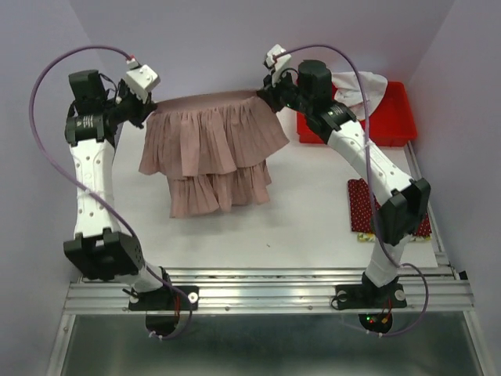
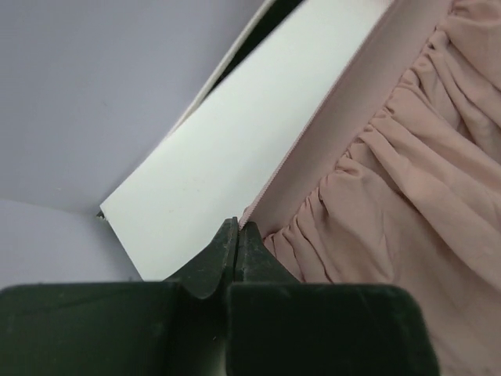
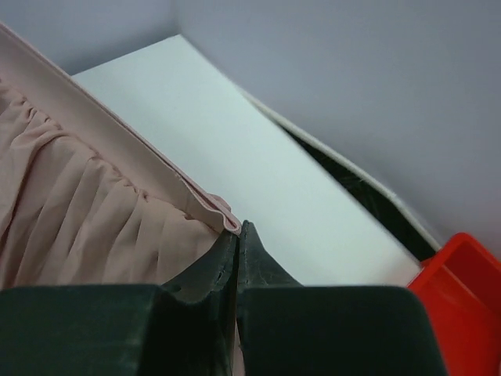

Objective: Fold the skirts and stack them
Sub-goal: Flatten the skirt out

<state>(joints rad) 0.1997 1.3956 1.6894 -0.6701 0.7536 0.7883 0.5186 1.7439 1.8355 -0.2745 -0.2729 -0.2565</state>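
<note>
The dusty-pink pleated skirt hangs stretched between my two grippers above the far half of the table, its tiered hem drooping onto the white surface. My left gripper is shut on the waistband's left corner; in the left wrist view the waistband runs away from the closed tips. My right gripper is shut on the waistband's right corner, seen in the right wrist view beside the pleats. The dark red dotted cloth lies folded at the right edge, partly under my right arm, on a yellow-green patterned cloth.
A red bin stands at the back right with white cloth in it; its corner shows in the right wrist view. The enclosure's walls close in the table on the left, back and right.
</note>
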